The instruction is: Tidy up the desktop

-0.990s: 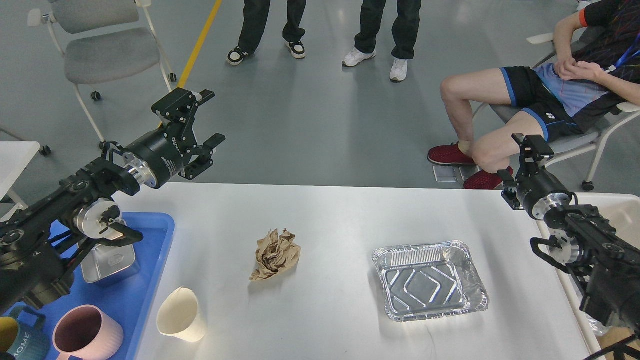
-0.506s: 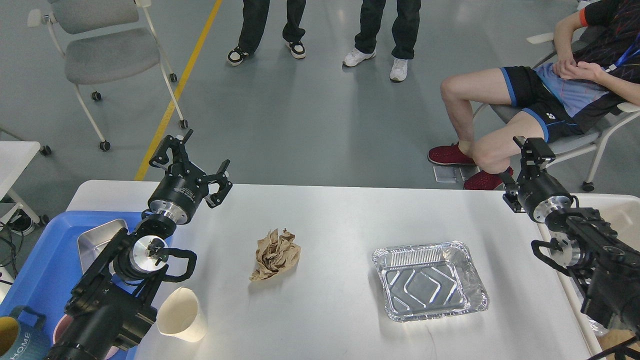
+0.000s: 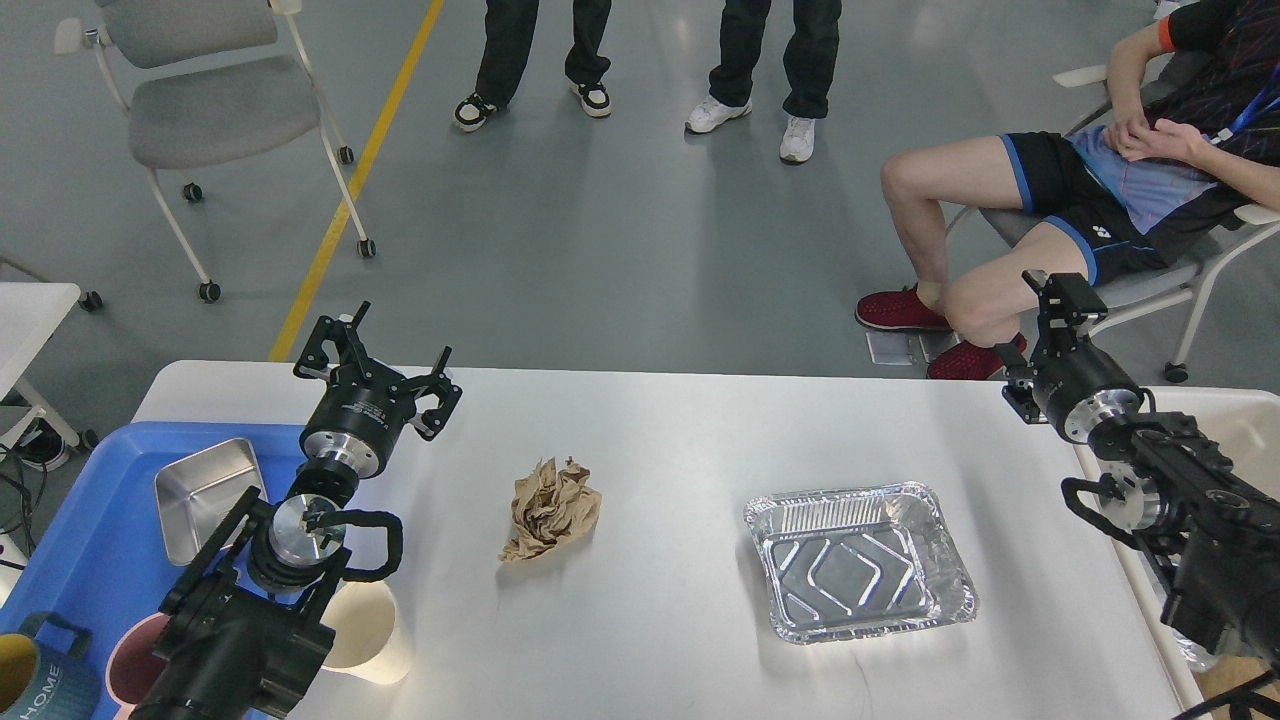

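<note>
The white desktop (image 3: 680,430) fills the lower part of the head view. On it lie a crumpled brown paper ball (image 3: 551,508) left of centre, an empty foil tray (image 3: 858,560) right of centre, and a cream paper cup (image 3: 365,630) standing upright at the front left, partly behind my left arm. My left gripper (image 3: 372,362) is open and empty above the desktop's far left edge, left of the paper ball. My right gripper (image 3: 1062,305) is raised past the far right edge, seen end-on; its fingers cannot be told apart.
A blue tray (image 3: 110,470) at the left holds a steel container (image 3: 205,490), a pink mug (image 3: 135,660) and a teal mug (image 3: 40,675). A white bin (image 3: 1250,420) stands at the right. A seated person (image 3: 1080,190), two standing people and a grey chair (image 3: 215,100) are beyond the desk.
My left arm has swung from over the blue tray to the right and down, uncovering the steel container; its open gripper now sits lower near the desk's far left edge. The right arm barely moved.
</note>
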Controlling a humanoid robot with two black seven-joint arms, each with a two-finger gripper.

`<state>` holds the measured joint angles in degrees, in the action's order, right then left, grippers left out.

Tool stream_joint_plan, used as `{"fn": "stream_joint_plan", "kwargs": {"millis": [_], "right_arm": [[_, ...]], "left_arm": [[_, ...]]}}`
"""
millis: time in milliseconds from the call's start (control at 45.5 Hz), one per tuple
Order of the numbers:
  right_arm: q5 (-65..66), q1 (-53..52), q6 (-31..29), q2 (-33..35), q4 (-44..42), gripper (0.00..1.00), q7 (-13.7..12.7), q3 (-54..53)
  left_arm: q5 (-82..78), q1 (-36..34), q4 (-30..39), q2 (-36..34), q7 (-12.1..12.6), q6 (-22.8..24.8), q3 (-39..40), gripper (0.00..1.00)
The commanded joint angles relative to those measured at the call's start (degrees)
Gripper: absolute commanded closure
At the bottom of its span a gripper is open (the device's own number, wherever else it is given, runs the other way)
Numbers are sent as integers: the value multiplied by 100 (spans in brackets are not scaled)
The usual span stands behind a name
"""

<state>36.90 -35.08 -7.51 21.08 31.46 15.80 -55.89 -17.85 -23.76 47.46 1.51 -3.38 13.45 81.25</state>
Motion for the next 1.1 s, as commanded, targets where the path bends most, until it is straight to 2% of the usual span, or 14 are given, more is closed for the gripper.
{"fn": "stream_joint_plan", "kwargs": {"millis": [0,176,374,594,902,1078], "right_arm": [[71,10,-294,352,290,0,-59,157],[98,-61,-1225,1467,1046,0,-665,1027],[439,-61,-2095,2794,2134,0,-1132,1642],[1345,159,-2430,3955,3374,0,-1141,1801],[1574,897,-2457,6038,5343,0,-1123,1792],[1627,1099,-2588,7242,6029,0,-1079,1801]], "left_arm": [[-16,-23,-9,-10,4,-79,-337,3],[-25,-41,-9,-10,4,-79,-522,3],[-16,-23,-9,-2,4,-70,-540,3],[-25,-58,-9,-10,4,-70,-680,3],[-34,-67,-9,16,4,-88,-689,3],[-60,-76,-9,16,4,-88,-803,3]]}}
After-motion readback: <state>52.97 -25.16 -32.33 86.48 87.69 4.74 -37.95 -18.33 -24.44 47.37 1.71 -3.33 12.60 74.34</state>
